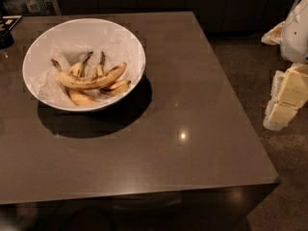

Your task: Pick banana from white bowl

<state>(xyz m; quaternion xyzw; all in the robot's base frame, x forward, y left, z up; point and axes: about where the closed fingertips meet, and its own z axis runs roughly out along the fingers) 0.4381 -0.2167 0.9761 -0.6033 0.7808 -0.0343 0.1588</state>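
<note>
The white bowl (126, 38) stands on the far left part of a dark table, with a crinkled white liner inside. The banana (91, 82), long, curved and yellow with brown streaks, lies across the top of the pile in the bowl, its stem pointing up left. Shorter bananas (79, 98) lie under and beside it. My gripper (288, 94), with cream-coloured parts, hangs at the right edge of the view, beyond the table's right side and far from the bowl. Nothing is in it.
The dark grey table (192, 109) ends in a front edge near the bottom and a right edge toward the speckled floor (250, 66). A dark object (6, 30) sits at the table's far left corner. Dark cabinets stand behind.
</note>
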